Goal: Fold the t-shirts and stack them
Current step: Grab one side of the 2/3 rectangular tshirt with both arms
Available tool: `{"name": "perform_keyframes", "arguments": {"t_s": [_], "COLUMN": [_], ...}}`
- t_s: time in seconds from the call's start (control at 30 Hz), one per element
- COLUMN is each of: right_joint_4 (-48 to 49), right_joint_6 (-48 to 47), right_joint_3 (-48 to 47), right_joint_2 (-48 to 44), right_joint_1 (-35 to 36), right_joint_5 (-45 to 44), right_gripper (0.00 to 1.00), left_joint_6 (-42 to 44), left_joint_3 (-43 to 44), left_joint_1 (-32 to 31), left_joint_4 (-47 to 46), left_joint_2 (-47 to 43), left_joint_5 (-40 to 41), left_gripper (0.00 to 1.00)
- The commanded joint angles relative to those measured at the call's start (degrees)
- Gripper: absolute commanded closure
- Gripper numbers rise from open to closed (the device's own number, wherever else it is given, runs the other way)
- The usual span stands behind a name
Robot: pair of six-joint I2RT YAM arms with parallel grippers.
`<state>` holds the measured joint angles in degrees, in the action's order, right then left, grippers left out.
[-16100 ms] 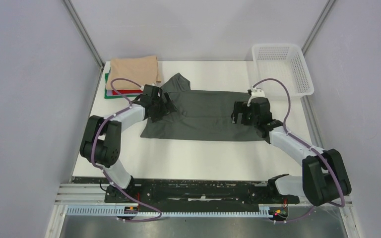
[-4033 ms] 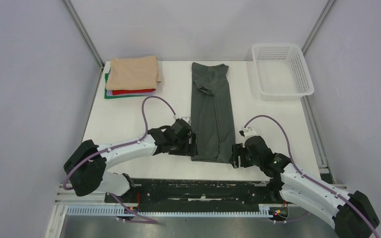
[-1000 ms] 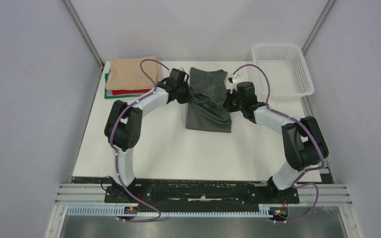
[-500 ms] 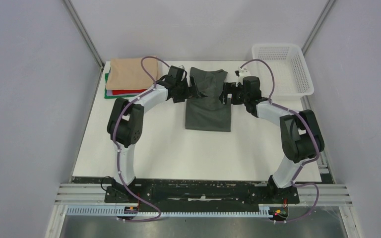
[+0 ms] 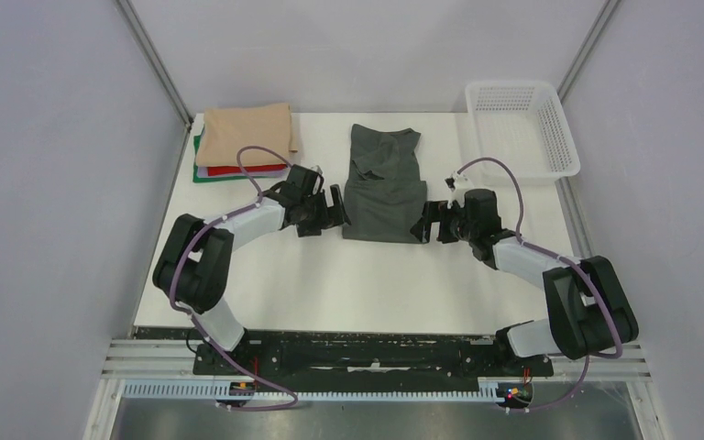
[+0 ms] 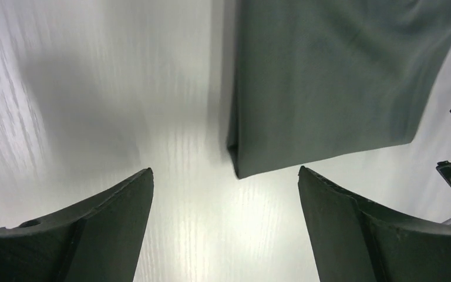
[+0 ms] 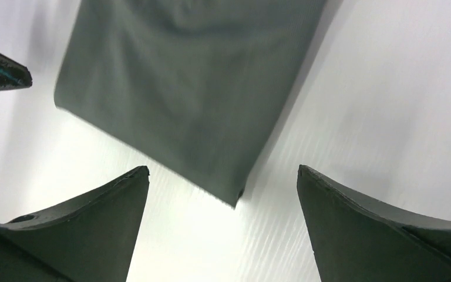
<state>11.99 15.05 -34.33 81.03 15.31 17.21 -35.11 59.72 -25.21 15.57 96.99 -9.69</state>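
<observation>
Top external view alone shows you the whole layout: the grey t-shirt (image 5: 384,188) lies folded flat on the worktop (image 5: 357,275) toward 12 o'clock, the stack of folded shirts (image 5: 246,137), tan over red and green, sits at 10 o'clock, and the white basket (image 5: 513,85) at 2 o'clock. The left jaws wait just beside the grey shirt's near left corner, at its 8 o'clock; the right jaws wait just beside its near right corner, at its 4 o'clock. Both pairs are spread wide and hold nothing.

Neither wrist view shows you the stack or the basket, but each gives a close look. In the left wrist view the shirt's doubled corner (image 6: 329,76) lies ahead of the fingers (image 6: 94,235), clear of both. The right wrist view shows the opposite corner (image 7: 182,88) likewise untouched.

A second ago both jaws pinched bunched cloth at the shirt's far end. Now they have let go and drawn back toward you, and the shirt lies smooth, shorter than the long strip of four seconds ago.
</observation>
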Motion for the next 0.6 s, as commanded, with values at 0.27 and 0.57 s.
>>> {"name": "perform_keyframes", "arguments": {"t_s": [0.27,0.57], "right_joint_4": [-0.05,1.53], "right_joint_6": [-1.90,-1.75], "right_joint_3": [3.48,2.60], "right_joint_2": [0.46,5.37], "right_joint_1": [3.53,5.05], "right_joint_5": [-1.66,-3.18], "right_gripper": [0.21,0.41], "left_joint_6": [-4.87,-5.41], "left_joint_3": [-2.51,-1.08], "left_joint_1": [-1.59,-2.43], "left_joint_4": [-7.56,-8.54], "left_joint_2": [5.17,8.59], "left_joint_5": [-5.68,-6.19], "left_gripper": [0.36,0.62]}}
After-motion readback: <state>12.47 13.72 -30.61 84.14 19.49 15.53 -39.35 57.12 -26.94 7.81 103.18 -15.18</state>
